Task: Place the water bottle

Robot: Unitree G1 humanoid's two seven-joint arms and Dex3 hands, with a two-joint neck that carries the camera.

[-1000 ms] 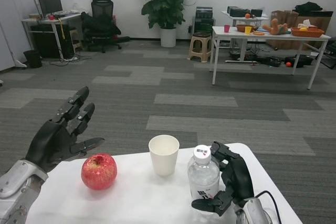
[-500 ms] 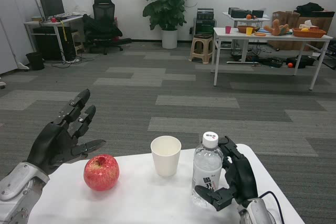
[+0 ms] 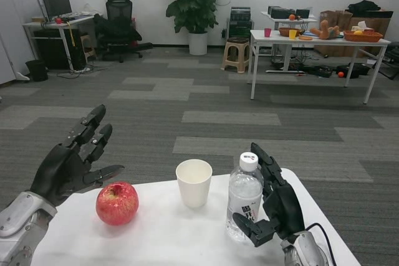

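Water bottle (image 3: 244, 196) stands upright on the near right part of the white table (image 3: 162, 235), just right of the paper cup (image 3: 194, 182), with the right hand (image 3: 272, 206) at its right side, fingers opening, letting go of it now that it is set down. The left hand (image 3: 73, 160) hovers open, fingers spread, beside the red apple (image 3: 116, 203) at the left, out of the way.
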